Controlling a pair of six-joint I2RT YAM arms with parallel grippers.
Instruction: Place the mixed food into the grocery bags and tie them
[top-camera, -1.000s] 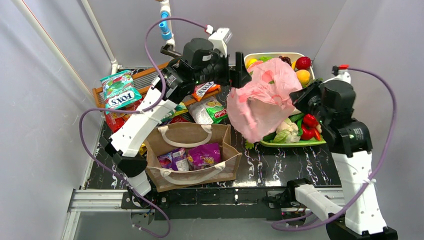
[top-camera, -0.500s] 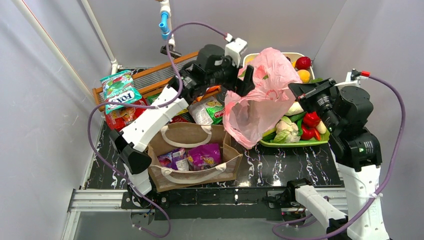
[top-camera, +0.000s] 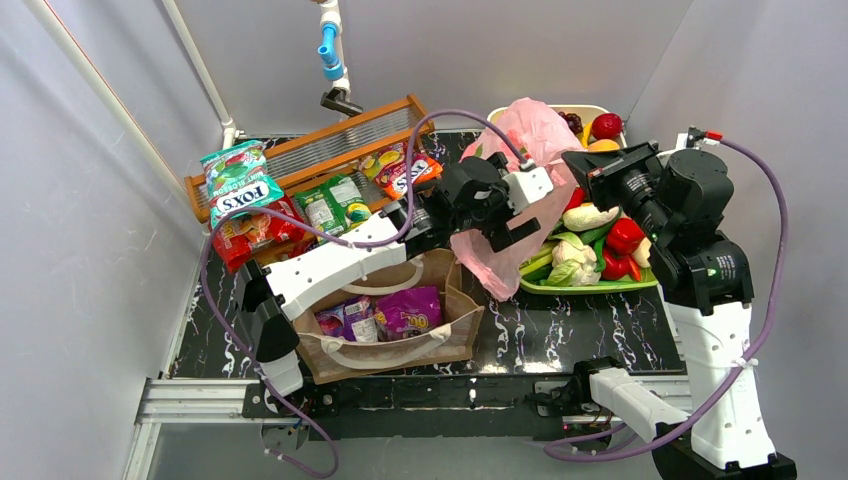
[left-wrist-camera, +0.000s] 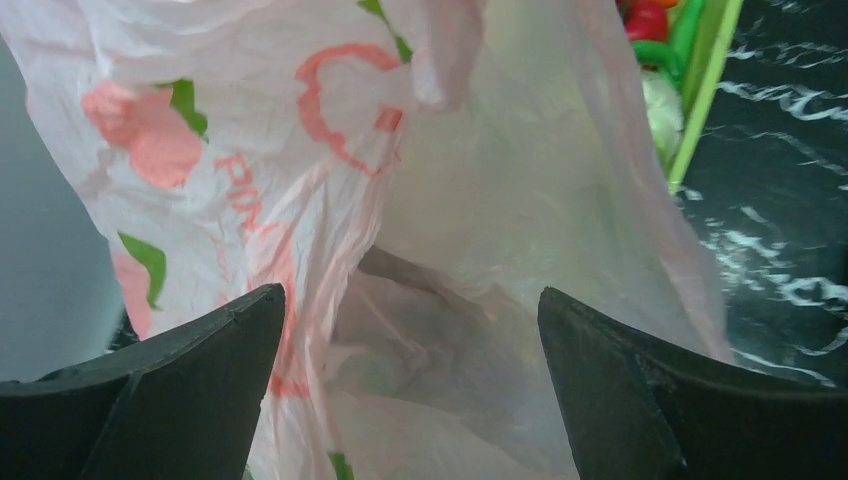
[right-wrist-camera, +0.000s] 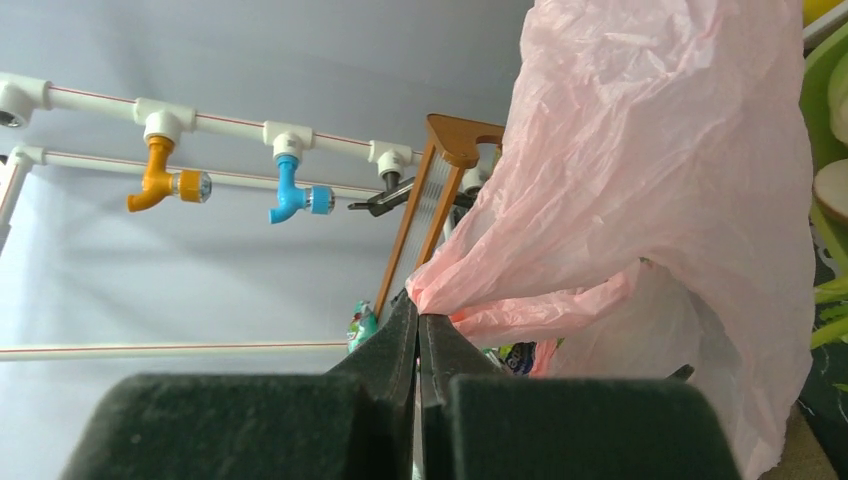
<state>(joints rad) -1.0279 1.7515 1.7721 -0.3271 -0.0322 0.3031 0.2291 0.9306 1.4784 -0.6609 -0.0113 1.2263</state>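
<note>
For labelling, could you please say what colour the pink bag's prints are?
Red prints with green leaves; left wrist view.

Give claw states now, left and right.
Left claw: open, holding nothing, facing the pink bag.
Right claw: shut on the pink bag's edge.

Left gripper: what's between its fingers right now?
Only the pink bag, ungripped, between the left gripper's open fingers; the left wrist view shows it.

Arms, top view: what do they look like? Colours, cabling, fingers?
The left arm and the right arm both have white links with black joint housings. A purple cable loops along each. The fingers are matte black wedges that taper toward the tips.
</note>
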